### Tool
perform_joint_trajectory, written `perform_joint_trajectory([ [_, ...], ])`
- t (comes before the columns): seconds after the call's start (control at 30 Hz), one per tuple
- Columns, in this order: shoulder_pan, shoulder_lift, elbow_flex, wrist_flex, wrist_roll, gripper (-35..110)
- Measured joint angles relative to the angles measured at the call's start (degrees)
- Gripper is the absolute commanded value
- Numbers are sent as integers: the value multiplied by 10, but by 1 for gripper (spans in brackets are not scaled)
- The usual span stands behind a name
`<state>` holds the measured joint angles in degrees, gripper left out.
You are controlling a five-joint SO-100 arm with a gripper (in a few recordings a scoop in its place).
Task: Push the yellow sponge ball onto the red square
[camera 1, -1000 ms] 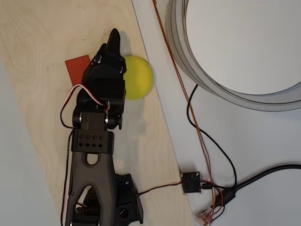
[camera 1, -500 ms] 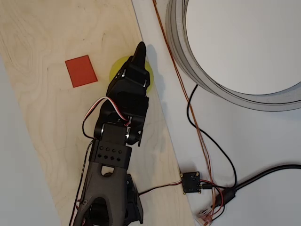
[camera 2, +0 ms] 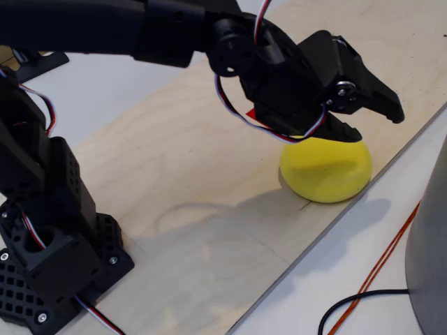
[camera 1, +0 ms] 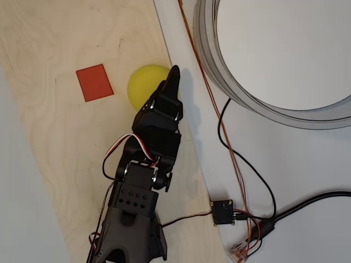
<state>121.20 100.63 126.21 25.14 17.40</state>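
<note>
The yellow sponge ball (camera 1: 147, 85) sits on the pale wooden board (camera 1: 66, 164), near the board's right edge in the overhead view, with the red square (camera 1: 94, 82) lying flat to its left, a short gap of bare wood between them. The pincer (camera 1: 173, 76) hangs over the ball's right side, its fingers partly open and holding nothing; in the fixed view the pincer (camera 2: 374, 105) rides just above the top of the ball (camera 2: 325, 169), seemingly brushing it. The risk is that a tip this high skims over the soft foam instead of shoving it, or presses it down so it squirts sideways. An off-centre push could roll it past the square or off the board onto the white tabletop (camera 1: 307, 164), towards the cables (camera 1: 241, 164)
</note>
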Motion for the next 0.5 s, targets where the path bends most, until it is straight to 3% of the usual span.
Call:
perform_joint_trajectory([
  [0.5, 9, 40, 69, -99, -60, 20],
])
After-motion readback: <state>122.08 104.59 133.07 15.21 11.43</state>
